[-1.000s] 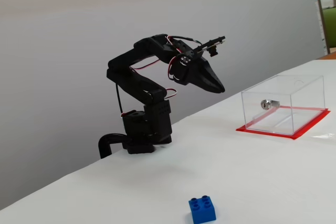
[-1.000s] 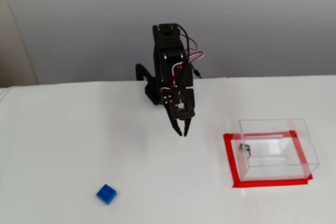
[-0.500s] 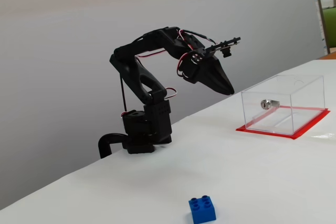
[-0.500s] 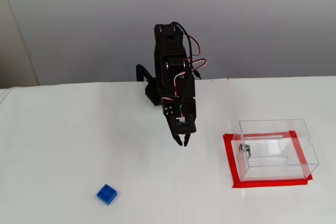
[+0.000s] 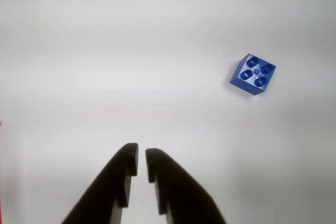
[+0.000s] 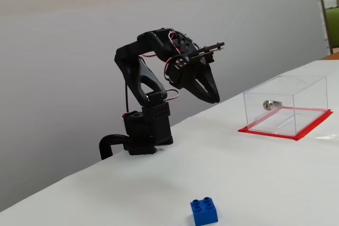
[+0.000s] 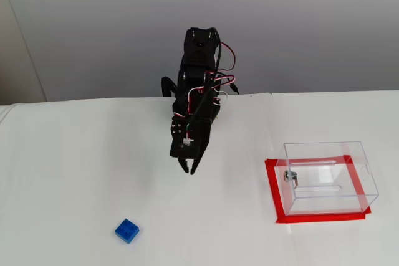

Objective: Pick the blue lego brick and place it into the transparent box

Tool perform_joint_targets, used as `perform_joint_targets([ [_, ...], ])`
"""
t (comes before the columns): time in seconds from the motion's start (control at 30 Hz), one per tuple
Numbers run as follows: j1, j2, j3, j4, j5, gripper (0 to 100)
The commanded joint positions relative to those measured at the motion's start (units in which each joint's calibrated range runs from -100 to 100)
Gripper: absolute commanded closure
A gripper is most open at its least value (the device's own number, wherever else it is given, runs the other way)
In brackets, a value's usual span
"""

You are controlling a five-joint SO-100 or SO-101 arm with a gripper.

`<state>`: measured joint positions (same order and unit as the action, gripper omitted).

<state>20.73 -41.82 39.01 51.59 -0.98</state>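
While the arm (image 6: 143, 78) hangs above the white worktop (image 7: 75, 172), its jaws (image 5: 142, 162) grasp nothing: the wrist view shows the two black fingers (image 5: 118, 182) nearly together with only a thin slit between them and bare worktop behind. In both fixed views the jaws (image 7: 189, 167) point downward and hover clear of the surface.

The blue lego brick (image 5: 253, 74) sits studs-up on the worktop, in the wrist view up and to the right of the fingertips and well apart from them. In a fixed view it lies near the bottom edge (image 6: 204, 211), in front of the arm's base; in the other fixed view it is at lower left (image 7: 126, 230), well apart from the jaws.

The transparent box (image 7: 330, 179) stands on a red tape outline at the right side of both fixed views, well apart from the brick and from the arm. A small silver lock (image 6: 270, 104) sits on one wall of the box (image 6: 286, 104), and nothing can be seen inside. A thin red sliver at the left edge of the wrist view (image 5: 1, 171) may be the tape, though that cannot be told for sure.

Red and white wires (image 7: 221, 82) loop along the upper arm, and the arm's base (image 6: 143, 136) is at the far edge of the worktop in front of a plain grey wall (image 6: 63, 51)
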Motion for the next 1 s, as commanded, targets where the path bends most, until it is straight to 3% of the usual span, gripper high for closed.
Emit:
perform_joint_targets([
  [0.0, 4.60, 0.96, -2.85, 0.20, -0.28, 98],
  [0.5, 18.72, 6.05, -2.94, -0.76, -0.33, 98],
  [0.87, 19.46, 7.24, -3.21, -5.28, -0.17, 98],
  [0.97, 19.46, 7.92, -3.21, -5.28, -0.22, 92],
])
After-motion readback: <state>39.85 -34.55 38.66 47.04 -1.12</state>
